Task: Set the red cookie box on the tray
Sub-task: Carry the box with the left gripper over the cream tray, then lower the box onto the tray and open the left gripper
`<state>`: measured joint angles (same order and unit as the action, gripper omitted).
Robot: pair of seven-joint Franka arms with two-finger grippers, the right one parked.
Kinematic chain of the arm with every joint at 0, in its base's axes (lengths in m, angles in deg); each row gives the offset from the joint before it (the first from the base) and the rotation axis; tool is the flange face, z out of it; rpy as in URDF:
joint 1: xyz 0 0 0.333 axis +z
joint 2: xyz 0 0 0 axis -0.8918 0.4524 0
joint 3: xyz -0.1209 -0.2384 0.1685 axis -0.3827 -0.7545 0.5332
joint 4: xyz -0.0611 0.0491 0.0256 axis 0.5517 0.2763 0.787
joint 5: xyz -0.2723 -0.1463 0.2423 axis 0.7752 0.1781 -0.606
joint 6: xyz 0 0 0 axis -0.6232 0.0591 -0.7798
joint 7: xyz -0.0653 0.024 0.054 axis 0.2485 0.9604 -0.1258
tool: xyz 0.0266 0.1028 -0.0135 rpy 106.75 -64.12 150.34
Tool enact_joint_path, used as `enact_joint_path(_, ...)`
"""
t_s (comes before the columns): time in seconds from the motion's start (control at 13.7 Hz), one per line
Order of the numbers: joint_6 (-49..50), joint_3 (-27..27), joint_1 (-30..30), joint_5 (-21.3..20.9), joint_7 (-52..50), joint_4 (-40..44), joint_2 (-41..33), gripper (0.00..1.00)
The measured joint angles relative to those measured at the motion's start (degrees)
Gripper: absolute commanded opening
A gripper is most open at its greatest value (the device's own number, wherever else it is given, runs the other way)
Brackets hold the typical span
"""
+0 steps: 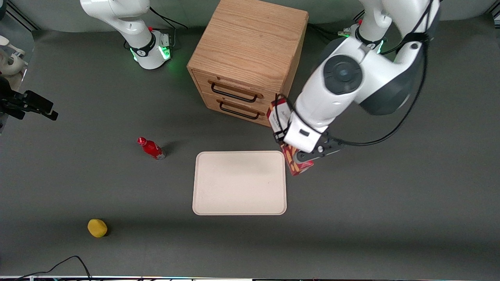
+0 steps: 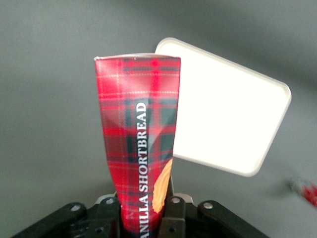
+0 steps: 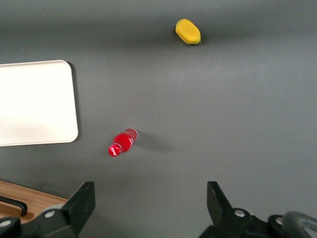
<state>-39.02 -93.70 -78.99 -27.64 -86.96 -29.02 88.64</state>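
My left gripper (image 1: pixel 300 150) is shut on the red cookie box (image 1: pixel 295 163), a slim red plaid box with cookie pictures and a white end panel (image 1: pixel 278 115). It holds the box in the air beside the tray's corner, on the working arm's side, near the drawer cabinet. In the left wrist view the box (image 2: pixel 141 148) stands out between the two fingers (image 2: pixel 171 215), which pinch its sides. The cream-beige tray (image 1: pixel 239 182) lies flat on the table and also shows in the left wrist view (image 2: pixel 228 114) and the right wrist view (image 3: pixel 34 101).
A wooden two-drawer cabinet (image 1: pixel 246 58) stands farther from the front camera than the tray. A small red bottle (image 1: pixel 150 148) lies toward the parked arm's end. A yellow object (image 1: pixel 97 228) lies nearer the front camera. Cables run from the working arm.
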Motion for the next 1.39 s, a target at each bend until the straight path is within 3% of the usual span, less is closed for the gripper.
enact_joint_path(0.29, -4.3, 0.7, -5.6, -9.6, -8.5, 2.8, 8.6, 0.29)
enact_joint_path(0.66, -11.3, 2.1, -6.4, -15.3, -9.6, 3.3, 16.2, 0.29)
enact_joint_path(1.39, -21.8, 2.1, -7.3, -17.2, -9.5, 0.9, 22.3, 0.29)
